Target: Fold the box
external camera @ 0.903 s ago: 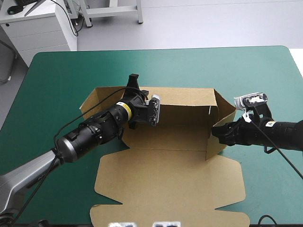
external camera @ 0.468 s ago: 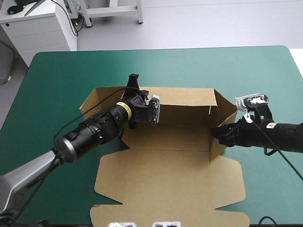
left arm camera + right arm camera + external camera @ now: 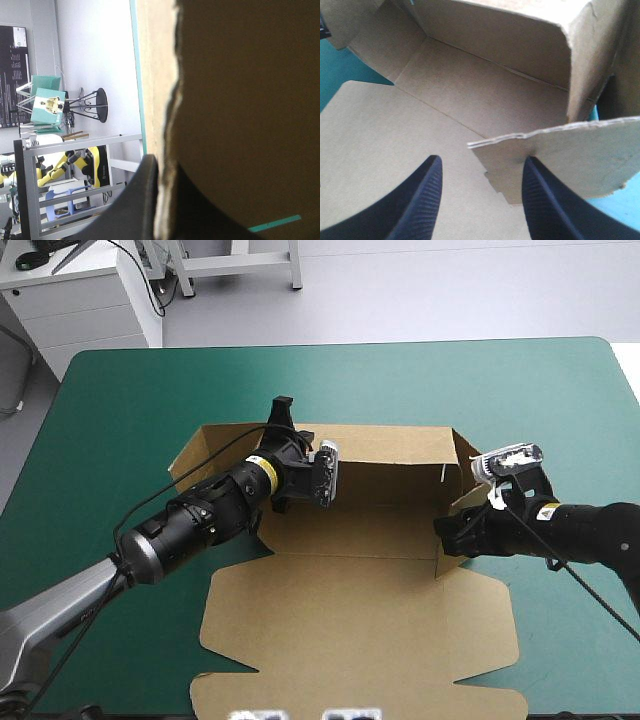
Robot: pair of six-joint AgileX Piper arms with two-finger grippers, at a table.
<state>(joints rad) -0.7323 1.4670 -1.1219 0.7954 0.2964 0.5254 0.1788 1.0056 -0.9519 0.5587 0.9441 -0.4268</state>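
With my left tool (image 3: 159,200) clamped on the back wall (image 3: 390,445) of the box (image 3: 360,620) at the middle of the desk (image 3: 120,400), I'd nudge the side flap (image 3: 560,150) inward squarely with my right tool (image 3: 482,167) (fingers apart).

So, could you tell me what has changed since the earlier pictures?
The right gripper, open, moved inward toward the middle of the box, pushing the right end flap in with it. The left gripper stayed shut on the far wall; the lid stayed flat.
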